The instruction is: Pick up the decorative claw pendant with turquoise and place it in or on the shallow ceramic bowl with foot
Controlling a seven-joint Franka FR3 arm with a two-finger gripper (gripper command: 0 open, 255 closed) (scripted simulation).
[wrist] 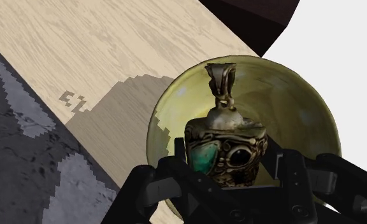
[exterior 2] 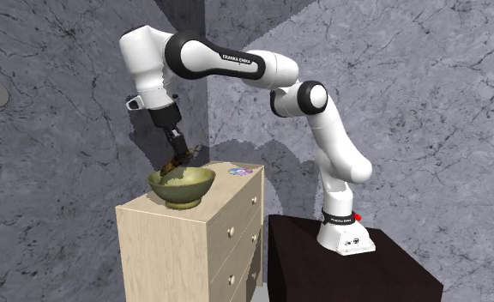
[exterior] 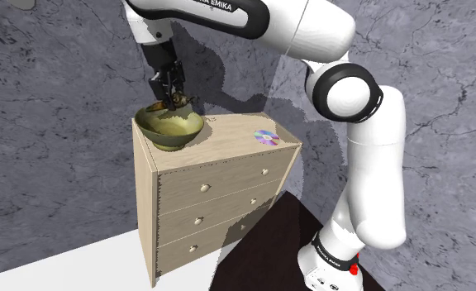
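Hand: my hand (wrist: 229,173) is closed on the claw pendant (wrist: 227,149). The two black fingers clasp its wide decorated body from both sides, and its loop end points away from me.
Pendant: it hangs in my grip above the bowl (wrist: 303,108), not touching it as far as I can see.
Bowl: greenish, shallow, with a foot. It stands on the top of the chest of drawers (exterior: 220,178), near one end.
Step in hand: I judge it is the release into the bowl.
How to do it well: I should come over the middle of the bowl, go down until the loop is near the bottom, then open the fingers slowly. A drop from high could make the pendant bounce out. After this I should rise straight up, so that a finger does not catch the rim.
Wrist view gives: the green stone, a dark stone beside it, and the pendant lined against the inside of the bowl.
Outside views give: the height. My hand is just above the rim, more at the wall side than at the centre. They also show a shiny disc (exterior: 267,137) on the same top, well apart from the bowl.
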